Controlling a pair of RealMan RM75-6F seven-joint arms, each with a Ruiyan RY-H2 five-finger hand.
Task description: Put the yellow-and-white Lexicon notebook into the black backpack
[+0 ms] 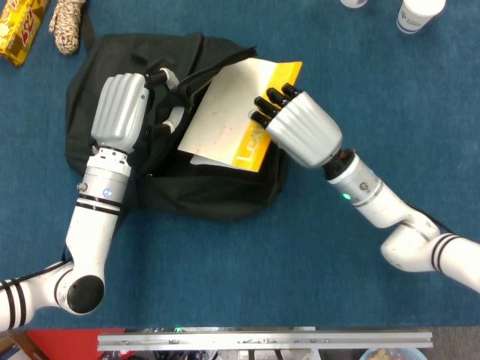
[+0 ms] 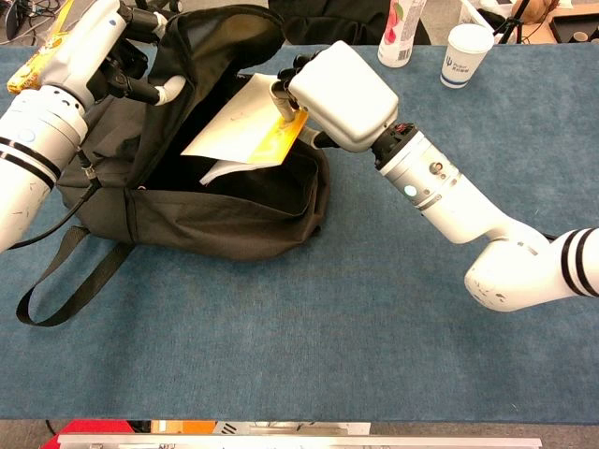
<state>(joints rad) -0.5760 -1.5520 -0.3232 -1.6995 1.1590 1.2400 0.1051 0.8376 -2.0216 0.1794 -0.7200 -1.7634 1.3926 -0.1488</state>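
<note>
The black backpack (image 1: 202, 187) (image 2: 215, 220) lies on the blue table with its mouth gaping toward the right. My left hand (image 1: 118, 112) (image 2: 103, 42) grips the bag's upper flap and holds it up. The yellow-and-white Lexicon notebook (image 1: 225, 112) (image 2: 234, 131) hangs tilted over the opening, its white end lowest and inside the mouth. My right hand (image 1: 300, 131) (image 2: 337, 89) holds the notebook by its yellow spine edge, fingers on top.
A paper cup (image 1: 416, 15) (image 2: 465, 51) and a bottle (image 2: 402, 33) stand at the far right of the table. A yellow snack packet (image 1: 19, 30) (image 2: 42, 61) and a ball of twine (image 1: 67, 26) lie at the far left. A black strap (image 2: 65, 290) trails toward the front.
</note>
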